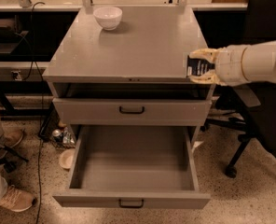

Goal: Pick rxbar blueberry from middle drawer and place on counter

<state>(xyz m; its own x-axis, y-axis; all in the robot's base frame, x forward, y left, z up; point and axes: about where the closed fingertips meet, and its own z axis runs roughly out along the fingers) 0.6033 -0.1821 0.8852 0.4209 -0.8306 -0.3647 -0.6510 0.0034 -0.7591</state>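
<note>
My gripper [199,67] comes in from the right on a white arm, level with the right front edge of the counter [133,41]. It is shut on the rxbar blueberry [197,69], a small dark navy wrapper with pale lettering, held upright between the pale fingers [204,54]. The bar hangs at the counter's right edge, just overlapping the corner. The middle drawer [131,200] is pulled far out below, and its grey inside shows nothing in it.
A white bowl [108,17] stands at the back left of the counter. The drawer above [131,110], with a taller front panel, is slightly open. A black office chair [261,120] stands to the right. A person's shoes [10,199] are at the left on the floor.
</note>
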